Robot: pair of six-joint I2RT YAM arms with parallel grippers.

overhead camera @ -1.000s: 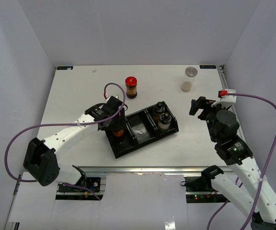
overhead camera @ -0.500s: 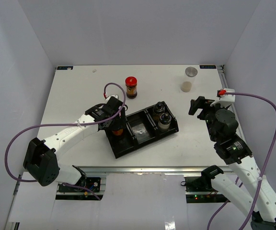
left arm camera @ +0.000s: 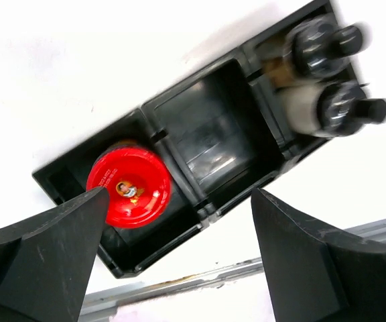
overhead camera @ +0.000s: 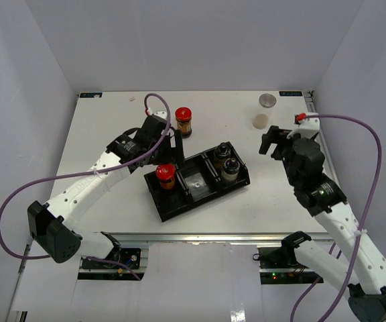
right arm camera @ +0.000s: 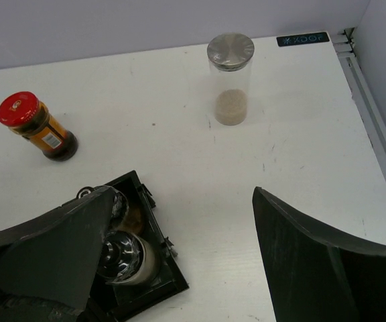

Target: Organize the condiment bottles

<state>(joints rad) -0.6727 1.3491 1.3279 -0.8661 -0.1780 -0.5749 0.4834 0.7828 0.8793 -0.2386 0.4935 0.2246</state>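
Your left gripper (left arm camera: 179,194) hovers above the left end of a black tray (overhead camera: 200,203) on the white counter (overhead camera: 99,134). Its jaws are spread wide and hold nothing. In the left wrist view, a red-lidded jar (left arm camera: 129,187) stands upright in the tray's left compartment, just beside the tip of one finger (left arm camera: 59,235); you cannot tell whether they touch. Two black-capped shakers (overhead camera: 228,159) stand side by side in the tray's right compartment.

A second red-lidded jar (overhead camera: 183,121) with dark contents stands on the counter just behind the tray. A silver-lidded jar (right arm camera: 230,77), with a little cream-coloured filling at its bottom, stands upright near the counter's far right corner, well apart from the tray.

Your right gripper (right arm camera: 183,191) hangs over the counter between the tray and the silver-lidded jar, its jaws also spread wide around nothing.
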